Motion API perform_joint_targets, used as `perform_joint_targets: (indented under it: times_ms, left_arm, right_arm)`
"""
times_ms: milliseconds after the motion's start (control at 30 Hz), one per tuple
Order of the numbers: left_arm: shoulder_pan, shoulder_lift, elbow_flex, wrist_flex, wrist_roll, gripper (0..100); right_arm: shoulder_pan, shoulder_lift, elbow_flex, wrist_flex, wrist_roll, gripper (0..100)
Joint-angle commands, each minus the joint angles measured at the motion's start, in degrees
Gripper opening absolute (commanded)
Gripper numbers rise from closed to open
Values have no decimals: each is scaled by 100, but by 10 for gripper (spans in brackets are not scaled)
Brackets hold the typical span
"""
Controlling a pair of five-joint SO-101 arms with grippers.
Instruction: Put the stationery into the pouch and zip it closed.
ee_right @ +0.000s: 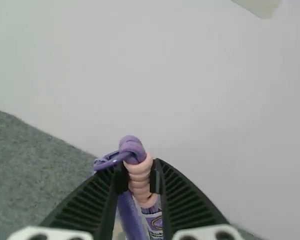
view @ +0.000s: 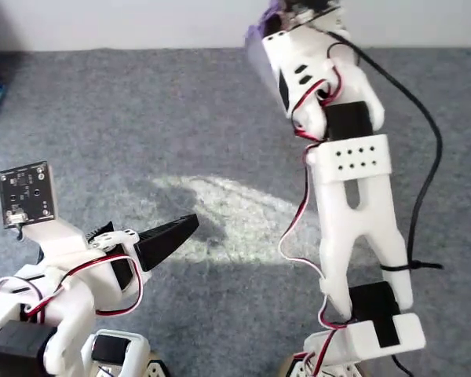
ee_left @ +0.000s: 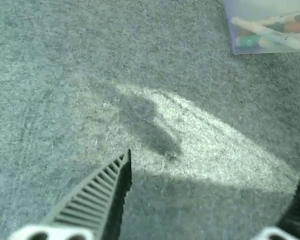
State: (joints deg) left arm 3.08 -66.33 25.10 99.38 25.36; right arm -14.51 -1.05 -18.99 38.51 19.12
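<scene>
Near left, my left gripper (ee_left: 215,170) hovers over the grey carpet (view: 141,118), its fingers spread wide apart. Far right, my right gripper (ee_right: 137,167) is clamped on the purple zip pull (ee_right: 130,147) of the pouch (ee_left: 240,45), with pens (ee_left: 265,32) visible inside.

The bench (view: 141,118) is left passable from 9 to 12 o'clock; 1 o'clock is barred by the right arm (view: 353,212).
</scene>
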Motion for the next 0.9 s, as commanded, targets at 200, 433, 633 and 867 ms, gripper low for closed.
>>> perform_joint_targets:
  times_ms: [200,433,633,867]
  left_arm:
    - [26,-44,-75,97,220,471]
    - [18,-44,-66,70,220,471]
    - [26,-44,-48,62,220,471]
    - [26,-35,-31,62,237,471]
  right_arm:
    - [-1112,-409,-211,2448,413,8]
    - [-1332,-971,-202,3310,422,8]
    - [-1367,-1323,-202,3530,404,8]
    - [-1323,-1754,-202,4541,404,8]
